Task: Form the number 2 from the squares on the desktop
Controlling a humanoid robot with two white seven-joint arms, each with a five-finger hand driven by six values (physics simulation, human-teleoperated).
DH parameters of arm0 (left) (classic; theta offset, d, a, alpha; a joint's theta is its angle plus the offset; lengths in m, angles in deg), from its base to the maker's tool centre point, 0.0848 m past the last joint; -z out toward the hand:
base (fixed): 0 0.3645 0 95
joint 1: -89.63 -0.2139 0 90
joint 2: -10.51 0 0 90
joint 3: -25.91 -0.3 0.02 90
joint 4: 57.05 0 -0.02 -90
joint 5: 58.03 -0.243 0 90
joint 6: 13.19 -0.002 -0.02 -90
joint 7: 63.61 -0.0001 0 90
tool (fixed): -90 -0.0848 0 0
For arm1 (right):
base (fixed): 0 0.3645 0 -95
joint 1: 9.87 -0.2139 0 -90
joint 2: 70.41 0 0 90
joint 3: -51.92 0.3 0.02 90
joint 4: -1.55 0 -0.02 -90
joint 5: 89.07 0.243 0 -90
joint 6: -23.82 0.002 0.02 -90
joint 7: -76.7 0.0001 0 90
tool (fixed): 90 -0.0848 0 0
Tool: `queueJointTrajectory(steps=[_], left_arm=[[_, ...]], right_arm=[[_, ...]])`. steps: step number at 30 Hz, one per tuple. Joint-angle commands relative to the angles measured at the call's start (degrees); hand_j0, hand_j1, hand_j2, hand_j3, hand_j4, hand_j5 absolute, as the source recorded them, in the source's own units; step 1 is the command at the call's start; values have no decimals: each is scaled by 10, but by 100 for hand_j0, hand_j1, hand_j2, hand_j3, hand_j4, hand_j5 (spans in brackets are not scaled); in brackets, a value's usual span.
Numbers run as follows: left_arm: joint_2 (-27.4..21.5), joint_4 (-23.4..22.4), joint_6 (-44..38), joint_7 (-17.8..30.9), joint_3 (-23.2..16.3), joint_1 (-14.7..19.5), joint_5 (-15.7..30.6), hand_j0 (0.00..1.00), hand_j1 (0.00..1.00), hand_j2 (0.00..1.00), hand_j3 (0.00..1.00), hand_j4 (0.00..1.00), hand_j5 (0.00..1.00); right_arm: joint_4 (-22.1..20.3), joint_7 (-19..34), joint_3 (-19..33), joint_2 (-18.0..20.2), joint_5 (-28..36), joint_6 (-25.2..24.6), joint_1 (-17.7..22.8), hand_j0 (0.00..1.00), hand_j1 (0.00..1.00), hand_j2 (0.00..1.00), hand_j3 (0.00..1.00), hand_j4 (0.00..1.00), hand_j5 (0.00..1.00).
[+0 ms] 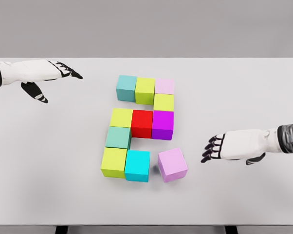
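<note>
squares (141, 124) sitting mid-surface (49, 185), forming a near-complete 2 | pink cube (173, 165) lying askew at 5 o'clock, apart from cyan cube (137, 165), probably needing alignment | right robot hand (215, 147) hovering released at 3 o'clock | left robot hand (51, 80) resting released at 10 o'clock

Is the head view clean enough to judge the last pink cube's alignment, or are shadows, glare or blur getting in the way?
Head view: lighting is even and soft, no glare on the table; the light pink cube is sharp, sitting slightly rotated and apart from the cyan cube, with only a faint shadow in the gap; the right hand shows crisp edges, no motion blur.
</note>
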Motion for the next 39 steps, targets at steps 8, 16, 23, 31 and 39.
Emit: queueJointTrajectory(steps=[8, 16, 23, 31, 39], left_arm=[[3, 0, -1, 0, 1, 0, 1, 100, 100, 100, 100, 100, 100], [7, -1, -1, 0, 3, -1, -11, 100, 100, 100, 100, 100, 100], [11, 0, -1, 0, 22, 0, -21, 100, 100, 100, 100, 100, 100], [8, -1, -1, 0, 20, 0, -21, 100, 100, 100, 100, 100, 100], [8, -1, -1, 0, 20, 0, -21, 100, 100, 100, 100, 100, 100]], right_arm=[[0, 0, -31, -24, 3, -1, -10, 100, 100, 100, 100, 100, 100], [0, 0, -37, -35, 3, -1, -18, 100, 100, 100, 100, 100, 100], [-1, 0, -52, -50, 3, -1, -30, 100, 100, 100, 100, 100, 100], [-1, 0, -62, -57, 3, -1, -36, 100, 100, 100, 100, 100, 100], [-1, 0, -64, -76, 4, -1, -56, 100, 100, 100, 100, 100, 100]])
